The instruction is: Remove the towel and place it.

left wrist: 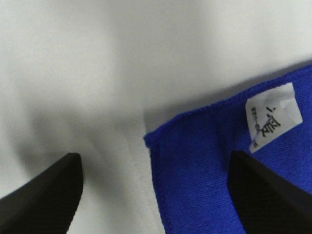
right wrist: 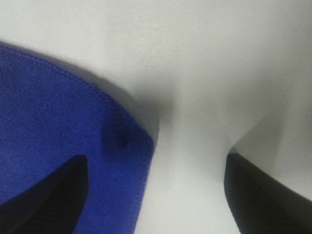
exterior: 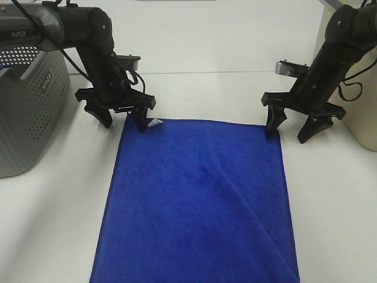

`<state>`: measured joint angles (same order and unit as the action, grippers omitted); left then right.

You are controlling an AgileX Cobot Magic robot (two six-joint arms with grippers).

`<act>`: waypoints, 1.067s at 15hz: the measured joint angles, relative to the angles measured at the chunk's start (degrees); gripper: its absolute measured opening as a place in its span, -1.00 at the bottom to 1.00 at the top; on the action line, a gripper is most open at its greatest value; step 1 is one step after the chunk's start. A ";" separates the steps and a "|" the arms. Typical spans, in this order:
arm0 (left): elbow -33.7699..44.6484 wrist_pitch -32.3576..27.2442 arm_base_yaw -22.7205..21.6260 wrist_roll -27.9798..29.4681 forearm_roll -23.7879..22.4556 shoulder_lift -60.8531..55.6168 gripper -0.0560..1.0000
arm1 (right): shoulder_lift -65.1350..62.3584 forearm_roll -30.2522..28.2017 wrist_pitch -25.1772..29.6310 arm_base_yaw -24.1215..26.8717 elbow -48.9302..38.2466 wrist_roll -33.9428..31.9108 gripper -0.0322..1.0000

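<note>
The royal-blue towel (exterior: 197, 203) lies spread flat on the white table, reaching the near edge of the exterior view. Its small white tag (exterior: 155, 122) sits at the far left corner and shows in the left wrist view (left wrist: 274, 116). My left gripper (exterior: 123, 121) is open over that corner, one finger on the towel (left wrist: 204, 180) and one on bare table. My right gripper (exterior: 288, 132) is open over the far right corner, one finger on the towel (right wrist: 53, 151), the other on the table. Neither holds anything.
A grey perforated basket (exterior: 26, 112) stands at the left edge of the table. A beige object (exterior: 362, 127) stands at the far right behind my right arm. White tabletop (exterior: 200, 94) lies beyond the towel.
</note>
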<state>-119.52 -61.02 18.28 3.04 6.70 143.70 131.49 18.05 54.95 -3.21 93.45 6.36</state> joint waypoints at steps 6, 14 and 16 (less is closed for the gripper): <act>-0.29 0.17 -0.17 -1.66 1.26 0.69 0.55 | 0.06 0.11 0.11 0.00 0.00 -0.34 0.54; -0.86 0.34 0.17 -5.50 7.68 1.20 0.55 | 0.23 -0.63 0.00 -1.09 0.34 -0.34 0.54; -0.86 1.55 1.49 -6.99 10.26 1.32 0.55 | 0.29 -0.74 -2.06 -3.21 0.34 0.06 0.54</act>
<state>-120.38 -59.47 19.77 -3.95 16.96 145.02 131.78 17.30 52.88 -6.42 93.79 6.42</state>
